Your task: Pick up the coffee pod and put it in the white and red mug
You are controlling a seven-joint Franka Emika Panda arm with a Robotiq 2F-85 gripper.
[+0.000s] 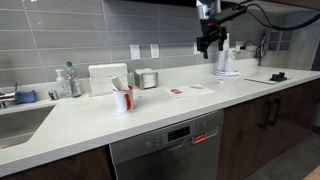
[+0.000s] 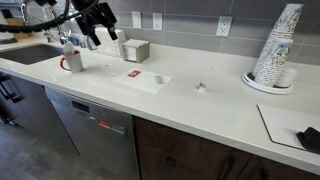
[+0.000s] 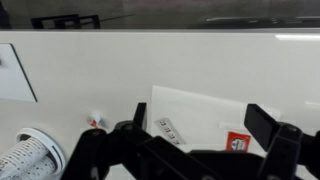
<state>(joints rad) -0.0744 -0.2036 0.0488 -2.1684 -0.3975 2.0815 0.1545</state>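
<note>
The white and red mug (image 1: 122, 98) stands on the white counter and also shows in an exterior view (image 2: 72, 61); it is out of the wrist view. The printed strip (image 2: 158, 80), small and pale, lies on a white sheet (image 2: 150, 85) beside a red packet (image 2: 133, 73). In the wrist view the strip (image 3: 168, 130) and the packet (image 3: 238, 143) lie below my jaws. My gripper (image 1: 208, 42) hangs high above the counter, open and empty; it also shows in an exterior view (image 2: 95, 22) and in the wrist view (image 3: 200, 115).
A stack of paper cups (image 2: 275, 50) stands on a plate by the wall. A small red and white scrap (image 2: 201, 86) lies on the counter. A napkin box (image 2: 134, 50), a sink (image 1: 18, 118) with bottles, and a black object (image 2: 308, 138) are also there.
</note>
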